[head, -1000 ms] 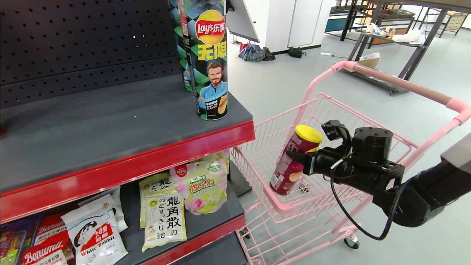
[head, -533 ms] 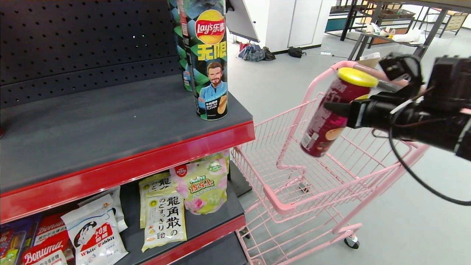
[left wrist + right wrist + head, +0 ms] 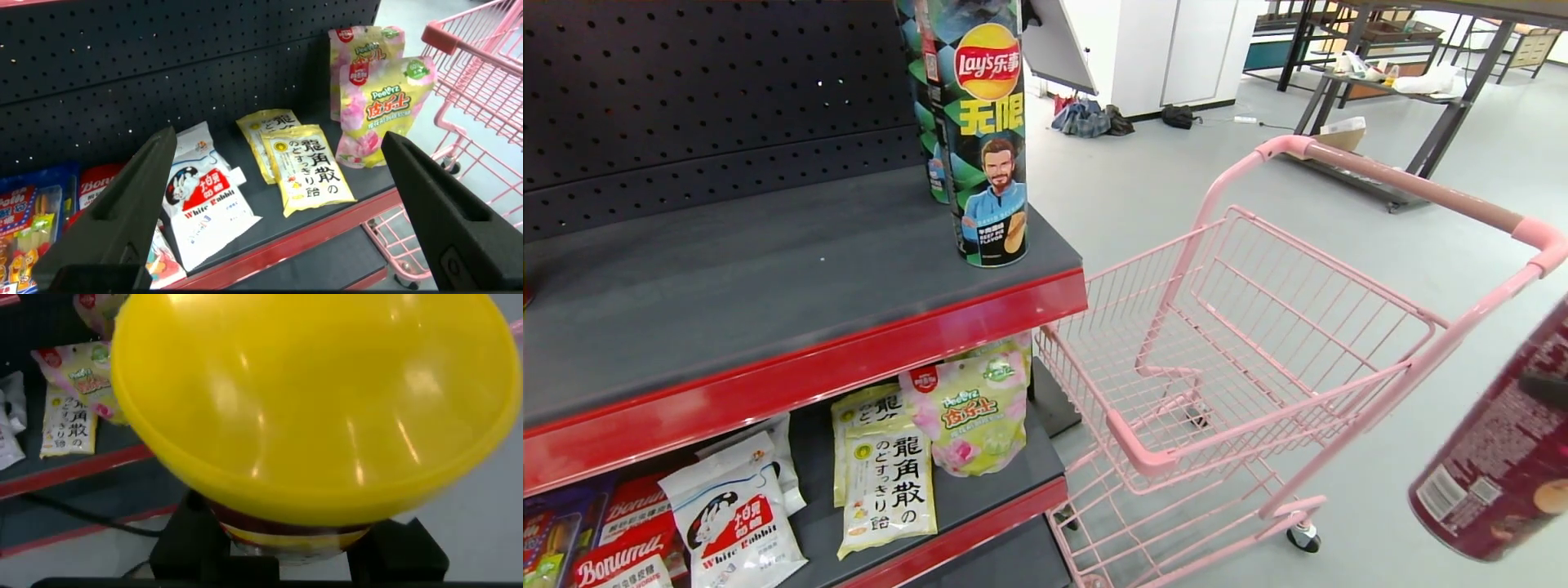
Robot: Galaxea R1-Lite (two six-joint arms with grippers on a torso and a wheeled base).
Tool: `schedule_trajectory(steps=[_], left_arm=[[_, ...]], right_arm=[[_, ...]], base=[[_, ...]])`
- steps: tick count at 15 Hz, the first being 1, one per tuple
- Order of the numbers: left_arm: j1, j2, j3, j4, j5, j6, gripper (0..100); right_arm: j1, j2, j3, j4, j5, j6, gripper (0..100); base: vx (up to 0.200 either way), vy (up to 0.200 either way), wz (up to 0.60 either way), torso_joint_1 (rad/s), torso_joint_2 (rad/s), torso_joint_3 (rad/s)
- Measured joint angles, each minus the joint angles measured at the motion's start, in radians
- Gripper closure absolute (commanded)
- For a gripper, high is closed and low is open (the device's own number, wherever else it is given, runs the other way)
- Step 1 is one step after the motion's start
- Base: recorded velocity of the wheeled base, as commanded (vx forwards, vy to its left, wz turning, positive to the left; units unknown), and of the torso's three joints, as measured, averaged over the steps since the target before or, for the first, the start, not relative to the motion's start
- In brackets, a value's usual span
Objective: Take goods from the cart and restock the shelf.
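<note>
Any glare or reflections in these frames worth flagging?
Right wrist view: streaky light reflections across the yellow lid. Head view: soft sheen along the red shelf edge, maroon chip can cut by the frame edge. Left wrist view: snack bags evenly lit, no glare.

Left tool (image 3: 278, 137), jaws wide apart, faces the shelf (image 3: 331, 227): white bag (image 3: 204, 192) at eleven o'clock, yellow bags (image 3: 310, 167) at twelve, pink-green pouches (image 3: 384, 110) at one, pink cart (image 3: 478, 45) at two.
</note>
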Motion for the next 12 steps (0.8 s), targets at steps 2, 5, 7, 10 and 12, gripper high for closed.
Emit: schedule_trajectory(steps=[2,5,7,10,12], left_arm=[[0.000,0.000,0.000,0.000,0.000,0.000,0],[0.000,0.000,0.000,0.000,0.000,0.000,0],[0.000,0.000,0.000,0.000,0.000,0.000,0],[0.000,0.000,0.000,0.000,0.000,0.000,0],[0.000,0.000,0.000,0.000,0.000,0.000,0]], right_arm=[[-0.029,-0.066,0.005,-0.001,0.001,-0.032,100],[-0.042,-0.094,-0.003,-0.010,0.001,-0.050,100],[-0.043,-0.089,-0.028,-0.041,0.007,-0.050,100],[-0.036,-0.062,-0.053,-0.061,0.056,-0.054,100],[-0.034,-0.039,-0.056,-0.063,0.064,-0.059,100]], base=[[0.000,0.000,0.00,0.000,0.00,0.000],[0.000,0.000,0.00,0.000,0.00,0.000],[0.000,0.000,0.00,0.080,-0.27,-0.190],[0.000,0.000,0.00,0.137,-0.46,-0.329],[0.000,0.000,0.00,0.171,-0.53,-0.364]])
